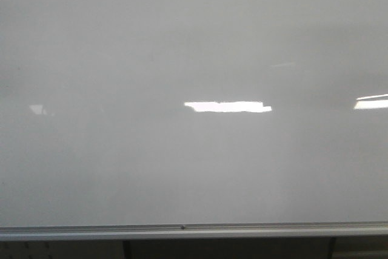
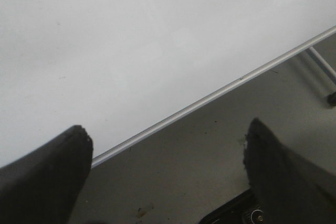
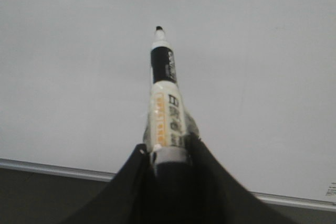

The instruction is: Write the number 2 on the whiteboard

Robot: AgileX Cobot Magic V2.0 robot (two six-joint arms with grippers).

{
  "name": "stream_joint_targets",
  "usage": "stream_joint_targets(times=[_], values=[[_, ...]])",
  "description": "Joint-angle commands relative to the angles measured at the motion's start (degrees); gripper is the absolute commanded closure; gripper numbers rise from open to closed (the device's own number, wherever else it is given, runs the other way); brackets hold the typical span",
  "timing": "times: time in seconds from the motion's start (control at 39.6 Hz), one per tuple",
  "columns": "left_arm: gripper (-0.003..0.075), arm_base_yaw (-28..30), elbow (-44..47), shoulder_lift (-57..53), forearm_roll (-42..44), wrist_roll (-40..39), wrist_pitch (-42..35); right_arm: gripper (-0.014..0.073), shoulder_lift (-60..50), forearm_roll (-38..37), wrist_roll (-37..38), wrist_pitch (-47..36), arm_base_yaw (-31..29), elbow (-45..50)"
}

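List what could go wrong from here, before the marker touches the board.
1. The right gripper clamps the marker near its back end, so pressing the tip on the whiteboard could tilt the marker or push it back in the grip.
2. The board is still blank and glossy, with bright reflections; these could be mistaken for strokes when checking the digit.
3. Starting too low could run the stroke into the aluminium rail.
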Motion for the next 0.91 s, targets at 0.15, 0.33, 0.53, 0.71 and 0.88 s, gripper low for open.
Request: stream_joint_targets(times=[0.15, 0.33, 0.53, 0.71, 0.88], values=[[0.0156, 0.2, -1.4, -0.6, -1.9, -0.6, -3.4, 0.0611, 9.0, 1.1, 0.2, -11.6, -1.5, -4.6], [0.0156, 0.2, -1.4, -0.6, -1.9, -0.6, -3.4, 0.0611, 15.9, 1.1, 0.1, -16.6, -1.2, -7.2], [0.0156, 0.2, -1.4, -0.6, -1.9, -0.6, -3.4, 0.0611, 22.9, 0.3, -4.0, -19.8, 2.4, -11.9], [0.0156, 0.2, -1.4, -0.6, -1.9, -0.6, -3.5, 0.0611, 27.5, 0.3, -4.1, -22.9, 3.6, -15.1], [0.0156, 0.2, -1.4, -0.6, -1.9, -0.6, -3.5, 0.0611, 29.7, -1.3, -4.4, -22.8, 6.9, -17.0]])
